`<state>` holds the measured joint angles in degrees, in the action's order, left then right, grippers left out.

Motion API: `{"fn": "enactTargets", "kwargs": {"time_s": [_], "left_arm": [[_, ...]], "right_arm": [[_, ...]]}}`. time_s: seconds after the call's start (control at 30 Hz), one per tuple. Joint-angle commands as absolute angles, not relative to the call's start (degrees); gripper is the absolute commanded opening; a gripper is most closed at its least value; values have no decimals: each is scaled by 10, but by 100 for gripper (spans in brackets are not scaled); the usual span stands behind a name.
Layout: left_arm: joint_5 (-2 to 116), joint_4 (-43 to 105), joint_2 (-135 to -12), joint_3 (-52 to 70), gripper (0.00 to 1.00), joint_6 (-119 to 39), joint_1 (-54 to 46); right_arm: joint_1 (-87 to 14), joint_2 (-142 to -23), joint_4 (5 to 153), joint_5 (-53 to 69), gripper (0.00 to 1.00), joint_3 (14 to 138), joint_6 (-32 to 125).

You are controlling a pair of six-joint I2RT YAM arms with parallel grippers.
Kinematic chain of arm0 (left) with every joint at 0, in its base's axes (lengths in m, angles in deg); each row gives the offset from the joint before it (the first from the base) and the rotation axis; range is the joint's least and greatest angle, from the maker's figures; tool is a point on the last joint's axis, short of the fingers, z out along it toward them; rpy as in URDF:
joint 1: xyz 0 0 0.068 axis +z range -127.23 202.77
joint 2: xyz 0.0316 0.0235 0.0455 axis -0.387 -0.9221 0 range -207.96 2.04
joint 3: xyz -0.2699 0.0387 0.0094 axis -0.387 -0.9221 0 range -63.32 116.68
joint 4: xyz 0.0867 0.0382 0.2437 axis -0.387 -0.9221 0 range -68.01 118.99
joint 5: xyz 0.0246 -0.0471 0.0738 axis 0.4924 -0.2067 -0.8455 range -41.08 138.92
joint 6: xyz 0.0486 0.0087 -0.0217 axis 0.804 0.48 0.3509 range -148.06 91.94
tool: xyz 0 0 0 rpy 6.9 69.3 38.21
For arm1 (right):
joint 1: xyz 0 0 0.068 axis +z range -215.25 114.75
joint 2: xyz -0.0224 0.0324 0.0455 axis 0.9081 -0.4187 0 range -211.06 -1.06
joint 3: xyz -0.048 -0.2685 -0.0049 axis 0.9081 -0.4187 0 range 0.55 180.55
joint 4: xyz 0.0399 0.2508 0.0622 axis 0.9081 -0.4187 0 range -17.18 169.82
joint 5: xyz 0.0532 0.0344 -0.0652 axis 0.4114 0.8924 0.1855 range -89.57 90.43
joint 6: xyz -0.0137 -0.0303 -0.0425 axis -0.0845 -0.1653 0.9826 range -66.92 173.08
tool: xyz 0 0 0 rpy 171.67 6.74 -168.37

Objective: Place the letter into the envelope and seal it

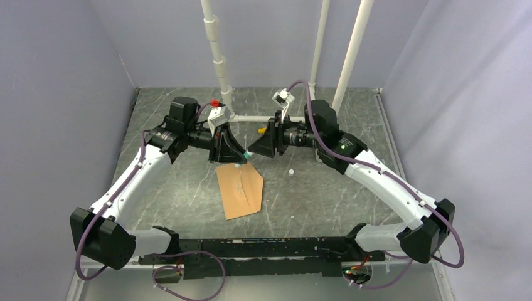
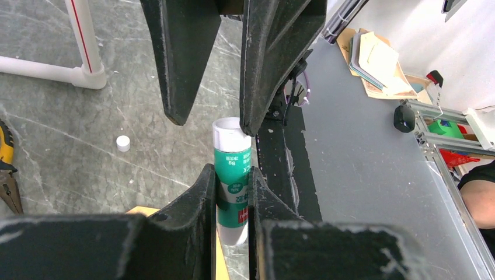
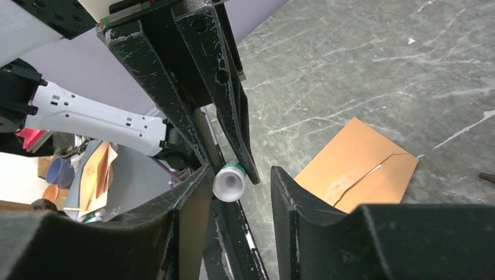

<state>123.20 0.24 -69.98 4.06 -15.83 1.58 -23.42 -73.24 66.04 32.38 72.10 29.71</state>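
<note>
Part of the glue stick is hidden between the left fingers. From that camera only a small corner of the envelope peeks out. From the right wrist, a right finger covers the envelope's near edge. The little white round thing on the worktop is a cap.

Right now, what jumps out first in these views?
Mid-table, the left gripper is clamped on a green-and-white glue stick, and the right gripper straddles its white end with open jaws. The brown envelope lies flat just nearer the bases, a small white cap to its right.
</note>
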Motion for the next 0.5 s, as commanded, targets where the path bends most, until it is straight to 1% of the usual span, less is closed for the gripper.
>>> {"fn": "enactTargets", "kwargs": {"time_s": [0.0, 0.07, 0.17, 0.2, 0.23, 0.27, 0.37, 0.47], "left_arm": [[1242, -8, -690, 54, 2, -144, 16], [1233, -6, -691, 56, 2, -149, 15], [1201, 25, -686, 51, 3, -174, 15], [1190, 30, -684, 51, 3, -178, 15], [1180, 36, -682, 50, 2, -183, 15], [1174, 40, -680, 50, 3, -186, 15], [1171, 40, -679, 48, 2, -186, 15], [1169, 39, -679, 48, 2, -185, 15]], "right_arm": [[-232, -731, 680, 315, 40, 743, 291], [-232, -741, 675, 318, 31, 750, 286], [-231, -760, 657, 332, 24, 762, 278], [-231, -765, 652, 336, 24, 764, 277], [-230, -768, 647, 338, 24, 766, 278], [-230, -771, 643, 337, 27, 768, 280], [-230, -774, 632, 324, 38, 770, 289], [-230, -775, 618, 314, 41, 779, 299]]}}
